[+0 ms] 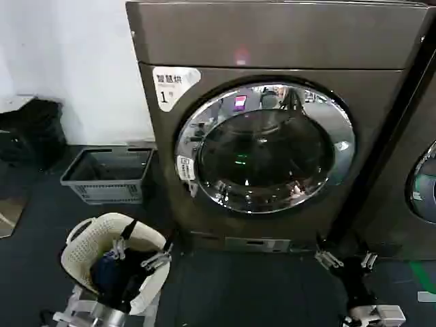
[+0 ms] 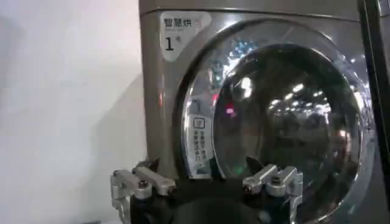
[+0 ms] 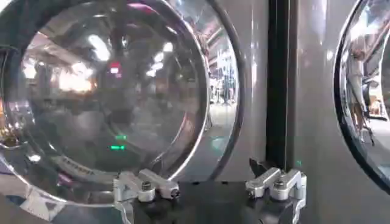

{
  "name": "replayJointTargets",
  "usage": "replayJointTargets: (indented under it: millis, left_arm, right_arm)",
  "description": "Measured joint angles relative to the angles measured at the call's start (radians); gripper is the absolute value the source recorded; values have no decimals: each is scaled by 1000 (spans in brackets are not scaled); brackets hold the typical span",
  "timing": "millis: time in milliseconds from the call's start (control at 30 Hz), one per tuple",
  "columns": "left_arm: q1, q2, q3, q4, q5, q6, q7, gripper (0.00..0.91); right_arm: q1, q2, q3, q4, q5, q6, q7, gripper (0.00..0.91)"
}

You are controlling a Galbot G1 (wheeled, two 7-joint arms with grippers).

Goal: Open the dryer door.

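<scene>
The bronze-brown dryer (image 1: pixel 272 41) with its white "1" sticker (image 1: pixel 172 85) stands in front of me. Its dryer door (image 1: pixel 266 146), a chrome-rimmed porthole with dark glass, sits flush against the front, shut. My left gripper (image 1: pixel 139 253) hangs low at the left, over a white basket, open and empty, well short of the machine. The left wrist view has the left gripper (image 2: pixel 207 176) facing the door's (image 2: pixel 286 115) left rim. My right gripper (image 1: pixel 349 259) is low at the right, open and empty. In its wrist view the right gripper (image 3: pixel 210 181) faces the door's (image 3: pixel 109 91) right edge.
A white perforated laundry basket (image 1: pixel 95 231) with dark clothes stands at the lower left, a grey crate (image 1: pixel 109 174) beside the dryer by the white wall. A dark neighbouring machine (image 1: pixel 402 191) with its own round door (image 3: pixel 365 91) stands close on the right. The floor is dark.
</scene>
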Motion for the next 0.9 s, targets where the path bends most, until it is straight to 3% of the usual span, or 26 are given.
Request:
replayJointTargets:
  millis: [500, 900]
  left_arm:
    - [-2, 8, -3, -28, 3, 102, 34, 907]
    - [5, -15, -2, -30, 5, 98, 48, 907]
  right_arm:
    - [219, -207, -102, -129, 80, -27, -148, 907]
    - [391, -354, -251, -225, 106, -85, -203, 907]
